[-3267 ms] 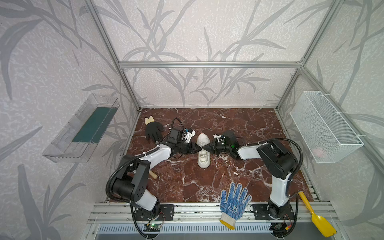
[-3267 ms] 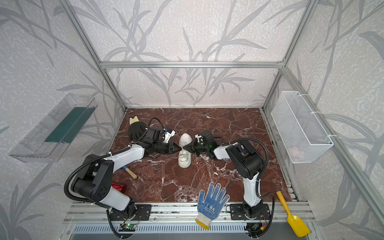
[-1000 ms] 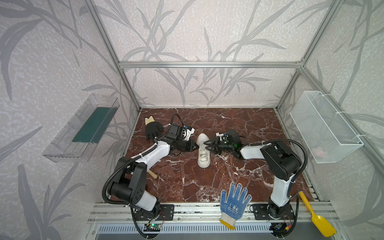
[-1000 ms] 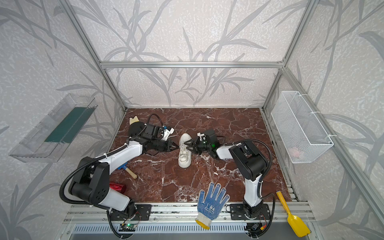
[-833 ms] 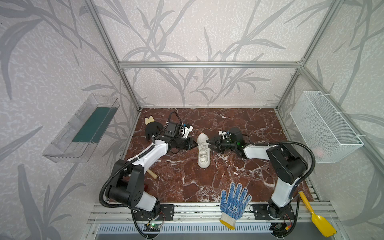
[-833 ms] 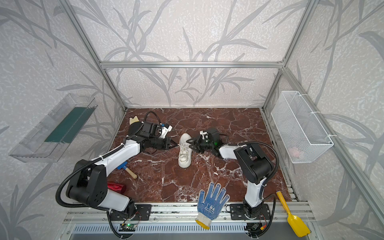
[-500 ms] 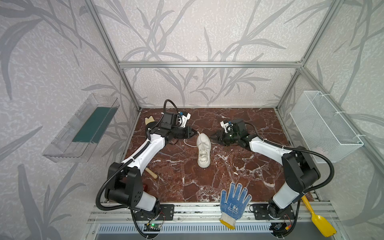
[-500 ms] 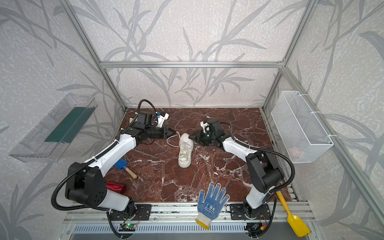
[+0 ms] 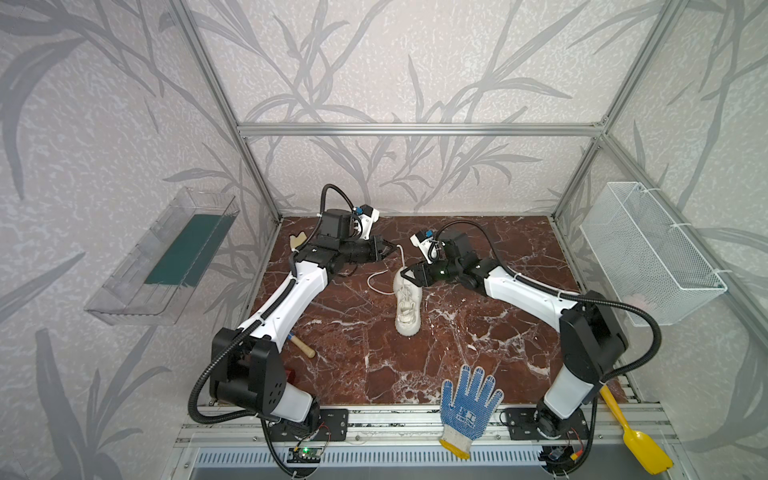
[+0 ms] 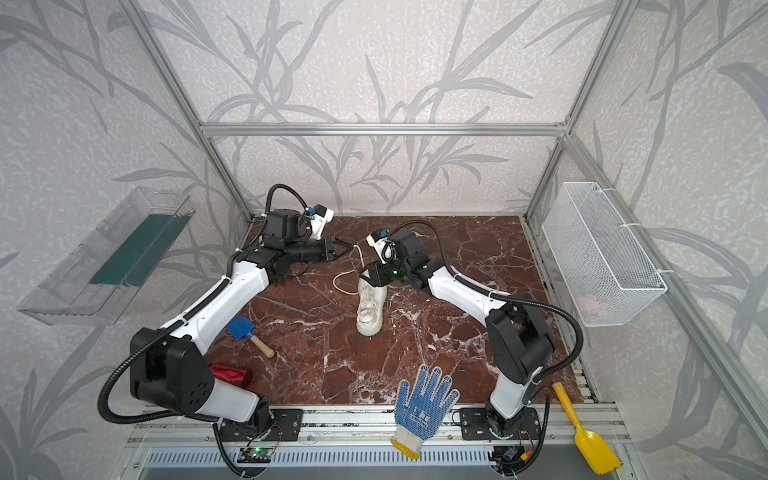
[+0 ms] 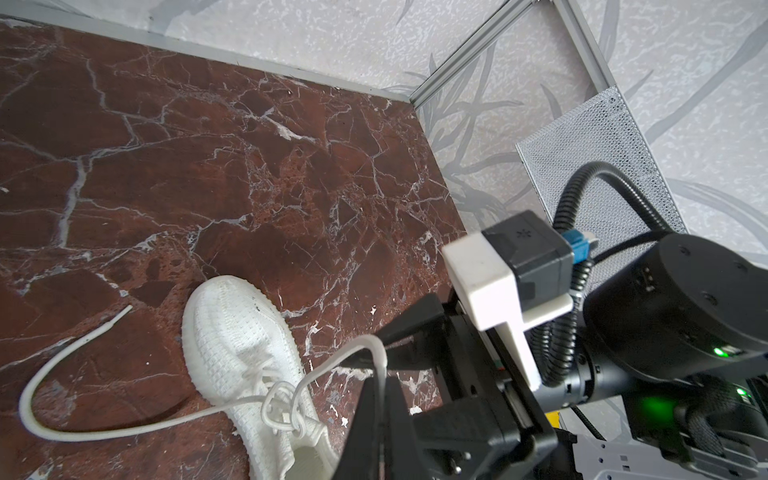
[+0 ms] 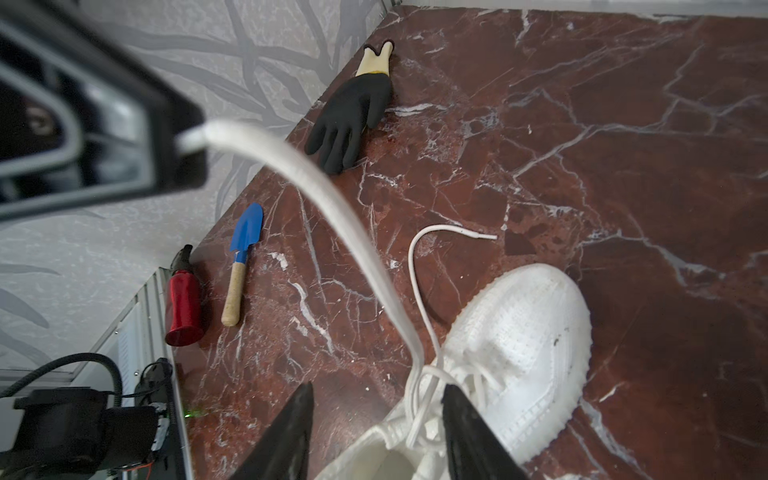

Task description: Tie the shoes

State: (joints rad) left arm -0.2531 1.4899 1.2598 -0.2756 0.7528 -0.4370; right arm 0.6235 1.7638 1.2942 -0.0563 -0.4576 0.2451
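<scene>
left fingers [image 9: 388, 250] pressed together, pinching one lace [image 9: 400, 258] that runs in a loose curve from the sneaker [image 9: 408, 305] up to them. right fingers [image 9: 410, 277] spread, holding nothing, just over the collar, crossed laces [image 12: 419, 386] below between them. sneaker on tabletop [image 9: 457, 332], toe pointing away from both. right arm nearer.

1. No text, number or brand can be read in any view.
2. Blue-dotted work glove [image 9: 468, 405] at the front edge of the surface: a white printed mark on its middle shows in both top views but is too small to read.
3. Sneaker [image 11: 239, 332]: no readable marking on the knit upper in the wrist views.
</scene>
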